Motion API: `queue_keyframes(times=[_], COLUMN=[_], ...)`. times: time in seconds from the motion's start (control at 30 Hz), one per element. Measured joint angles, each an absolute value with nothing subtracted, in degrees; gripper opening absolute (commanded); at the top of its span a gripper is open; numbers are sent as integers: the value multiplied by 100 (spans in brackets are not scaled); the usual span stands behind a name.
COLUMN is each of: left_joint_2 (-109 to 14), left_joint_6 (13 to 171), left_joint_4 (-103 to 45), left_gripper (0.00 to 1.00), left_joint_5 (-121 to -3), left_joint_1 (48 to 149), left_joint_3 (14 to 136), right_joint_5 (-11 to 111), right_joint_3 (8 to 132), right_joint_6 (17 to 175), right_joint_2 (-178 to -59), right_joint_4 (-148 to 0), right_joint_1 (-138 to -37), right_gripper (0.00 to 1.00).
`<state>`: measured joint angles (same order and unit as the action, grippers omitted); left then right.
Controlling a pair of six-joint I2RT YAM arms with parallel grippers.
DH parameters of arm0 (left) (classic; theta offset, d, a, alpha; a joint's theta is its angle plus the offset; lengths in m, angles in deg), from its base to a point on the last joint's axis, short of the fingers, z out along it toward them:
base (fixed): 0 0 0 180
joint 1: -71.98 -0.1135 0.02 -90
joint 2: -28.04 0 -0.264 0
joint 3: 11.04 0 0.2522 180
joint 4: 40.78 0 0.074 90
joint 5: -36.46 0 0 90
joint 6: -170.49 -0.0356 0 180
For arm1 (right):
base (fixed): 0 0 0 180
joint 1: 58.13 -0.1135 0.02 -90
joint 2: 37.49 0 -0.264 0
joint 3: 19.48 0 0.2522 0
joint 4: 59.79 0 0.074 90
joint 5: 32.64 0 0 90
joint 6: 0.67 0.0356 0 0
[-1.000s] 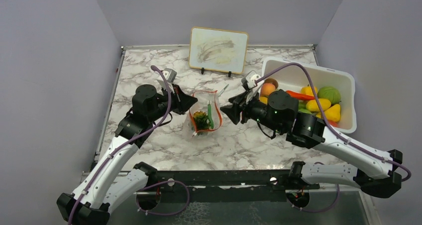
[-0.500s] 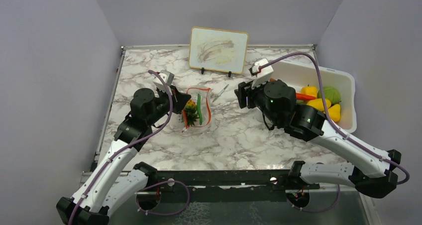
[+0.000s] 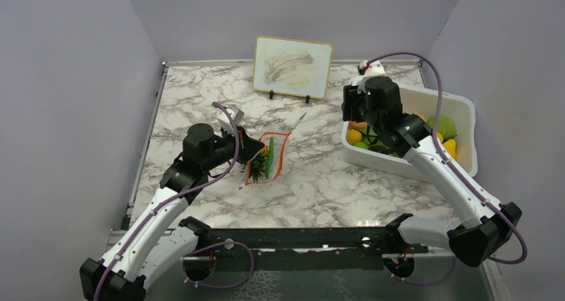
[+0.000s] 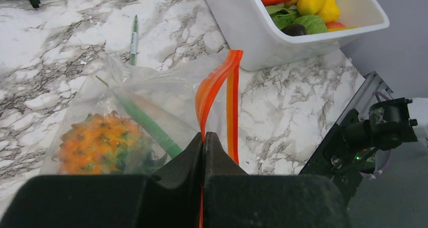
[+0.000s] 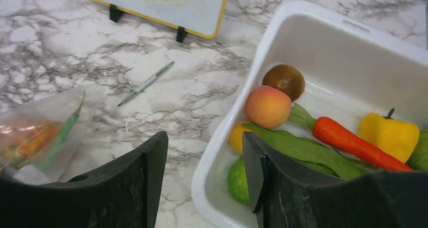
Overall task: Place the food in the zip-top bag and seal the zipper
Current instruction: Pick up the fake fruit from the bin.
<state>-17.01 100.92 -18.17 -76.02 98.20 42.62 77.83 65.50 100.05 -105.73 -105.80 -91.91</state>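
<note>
Left gripper (image 4: 203, 139) is pinched tight on the zipper (image 4: 216, 84) partway along one side of the mouth. The zip-top bag (image 3: 268, 156) sits centre-left on the marble table (image 3: 320, 188), just right of that arm, and its mouth edge looks lifted. Inside it: toy pineapple (image 4: 98, 142) and a green pod (image 4: 149, 123). Right gripper (image 5: 204, 152) is roughly half spread with nothing in it, hovering over the near-left corner of the white bin (image 5: 323, 41) on the right, above the peach (image 5: 268, 107), carrot (image 5: 348, 138) and yellow pepper (image 5: 389, 134). Handling call: the bag film looks thin, limp and slick, so the mouth will likely sag shut unless the strip is held taut. Grab only the stiffer zipper strip, never the film. The toys look light, hard and smooth. The round peach could squirt out of the jaws, so pinch across its middle; take the carrot mid-shaft. The pen (image 5: 146, 83) lying beyond the bag isn't food, skip it.
</note>
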Motion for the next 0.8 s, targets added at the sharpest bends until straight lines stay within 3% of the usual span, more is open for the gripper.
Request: queue_keyframes(times=[0.27,0.8], left_joint_2=[-1557,-1463], left_joint_6=[10085,10004], left_joint_4=[-1881,-1879], left_gripper=[0,0], left_joint_5=[-7768,-7766], left_joint_1=[9820,9820], left_joint_3=[4115,4111], right_joint_5=[6872,6052], right_joint_3=[6089,5582], right_joint_6=[10213,10049], right_joint_2=[-10917,-12088], right_joint_4=[-10388,-9387], right_joint_1=[-7720,-6507], right_gripper=[52,73])
